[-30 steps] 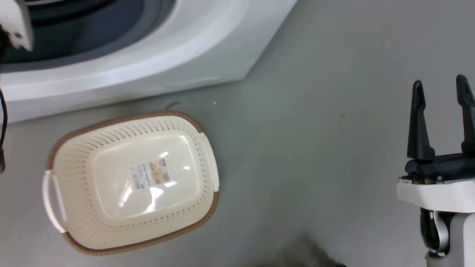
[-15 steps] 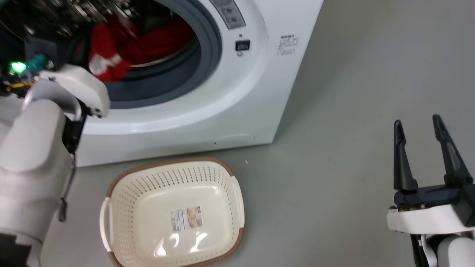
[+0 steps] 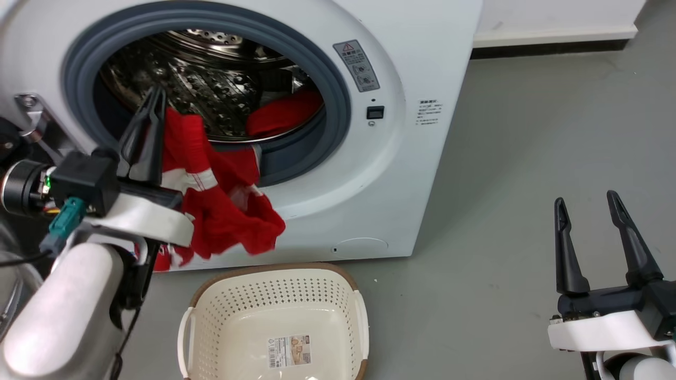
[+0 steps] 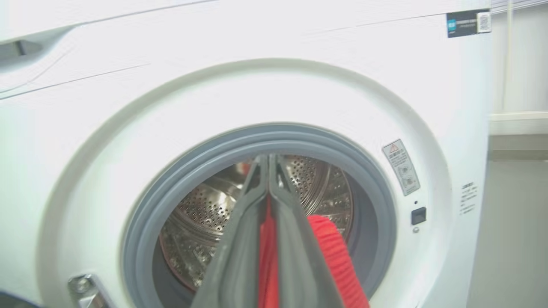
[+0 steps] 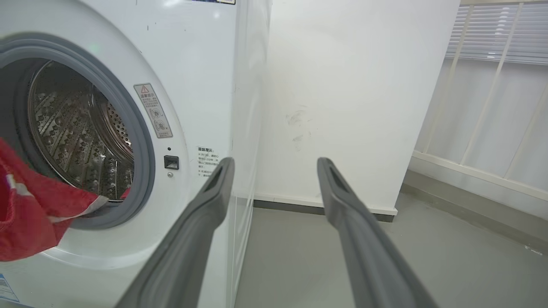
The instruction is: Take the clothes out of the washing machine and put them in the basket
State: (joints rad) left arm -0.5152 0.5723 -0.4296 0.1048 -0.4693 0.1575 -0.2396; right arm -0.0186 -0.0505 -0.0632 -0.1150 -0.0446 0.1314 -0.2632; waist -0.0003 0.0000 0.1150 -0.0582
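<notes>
Left gripper (image 3: 156, 96): fingers pressed flat together on a fold of red cloth. It stands in front of the washing machine's opening, toward the opening's left side, with its fingertips pointing up at the drum.
Held garment (image 3: 224, 214): bright red with white trim, pinched between the left gripper's fingers. It hangs over the lower lip of the washing machine's opening and down across the white front panel. In the head view its lowest folds end just above the basket's rim.
Second garment (image 3: 285, 113): red, lying inside the washing machine at the lower right of the drum.
Washing machine (image 3: 422, 63): white front-loader with its opening uncovered. A grey gasket (image 3: 340, 105) rings the perforated steel drum (image 3: 211, 74).
Basket (image 3: 274, 295): cream, perforated and brown-rimmed, standing on the floor (image 3: 528, 137) just in front of the washing machine's base, below the opening. A label sticker (image 3: 289, 351) shows on its bottom.
Right gripper (image 3: 585, 199): fingers spread wide apart and holding nothing. It hangs over the grey floor well to the right of the washing machine, fingertips pointing up the head view.
</notes>
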